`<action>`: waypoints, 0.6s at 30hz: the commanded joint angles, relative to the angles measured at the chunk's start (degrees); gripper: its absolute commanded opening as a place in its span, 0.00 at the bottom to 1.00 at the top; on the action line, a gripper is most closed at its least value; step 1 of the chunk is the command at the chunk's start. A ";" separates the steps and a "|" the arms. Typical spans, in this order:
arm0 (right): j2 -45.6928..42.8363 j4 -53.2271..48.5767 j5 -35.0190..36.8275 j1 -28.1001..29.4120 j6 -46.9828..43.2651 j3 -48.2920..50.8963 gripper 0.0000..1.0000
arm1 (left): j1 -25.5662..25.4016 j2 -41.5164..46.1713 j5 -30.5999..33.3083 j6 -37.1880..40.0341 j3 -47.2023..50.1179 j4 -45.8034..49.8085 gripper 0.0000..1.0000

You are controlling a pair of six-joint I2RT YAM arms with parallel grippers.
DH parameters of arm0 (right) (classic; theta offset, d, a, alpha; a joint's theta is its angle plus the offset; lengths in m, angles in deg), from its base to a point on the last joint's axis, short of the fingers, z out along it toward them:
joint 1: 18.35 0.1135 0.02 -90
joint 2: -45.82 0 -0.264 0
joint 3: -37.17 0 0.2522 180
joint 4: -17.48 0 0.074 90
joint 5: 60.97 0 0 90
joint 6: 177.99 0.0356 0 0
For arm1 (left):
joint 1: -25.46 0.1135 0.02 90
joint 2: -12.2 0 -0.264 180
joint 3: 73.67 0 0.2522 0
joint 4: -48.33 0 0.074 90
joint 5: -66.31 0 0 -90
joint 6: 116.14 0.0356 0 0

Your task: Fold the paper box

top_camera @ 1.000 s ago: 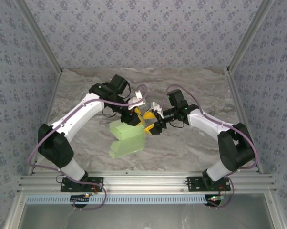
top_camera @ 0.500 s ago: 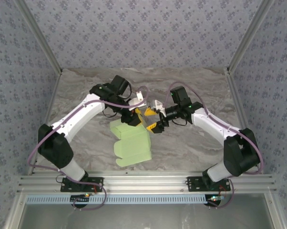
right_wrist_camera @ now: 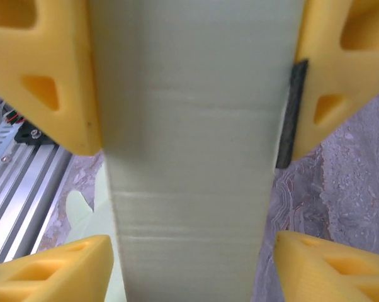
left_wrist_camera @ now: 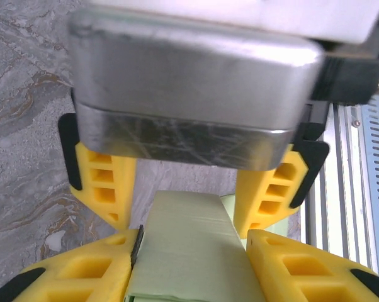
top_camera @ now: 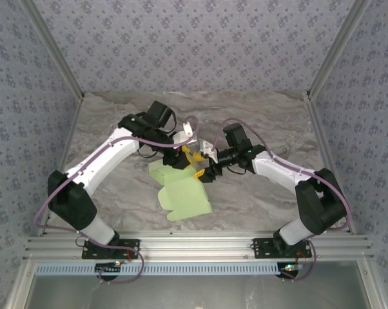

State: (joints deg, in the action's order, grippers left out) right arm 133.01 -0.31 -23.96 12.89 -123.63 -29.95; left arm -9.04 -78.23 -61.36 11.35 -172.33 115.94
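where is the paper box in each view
top external: paper box at centre, just in front of where the two arms meet, over the marbled table.
left wrist: paper box at bottom centre, between yellow fingers.
right wrist: paper box runs top to bottom down the middle, yellow fingers on either side.
shared landmark: the marbled table, at left in the left wrist view, at right in the right wrist view.

Paper box [right_wrist_camera: 189, 157]: matt pale-green card, creased. Fingers [left_wrist_camera: 303, 264]: yellow plastic. Table [top_camera: 265, 109]: marbled grey, smooth.
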 commanded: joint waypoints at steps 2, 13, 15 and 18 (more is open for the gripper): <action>-2.97 7.45 3.75 0.08 2.01 3.74 0.62 | 0.27 0.13 -3.41 0.35 -1.43 0.60 0.32; -2.47 8.60 2.83 0.18 4.42 3.57 0.64 | 0.32 -0.58 -4.57 -0.41 -1.10 -0.84 0.32; -2.46 8.73 2.42 0.27 4.07 3.80 0.62 | 0.39 -1.18 -4.56 -0.37 -1.81 -0.12 0.32; -1.71 6.78 2.27 0.29 2.36 2.92 0.46 | 0.31 -1.17 -5.16 -0.33 -1.54 -0.13 0.33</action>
State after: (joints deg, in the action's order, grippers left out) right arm 130.68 8.08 -21.91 13.00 -120.39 -26.13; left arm -8.64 -78.82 -61.77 11.33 -172.40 115.19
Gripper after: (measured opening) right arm 0.503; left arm 0.421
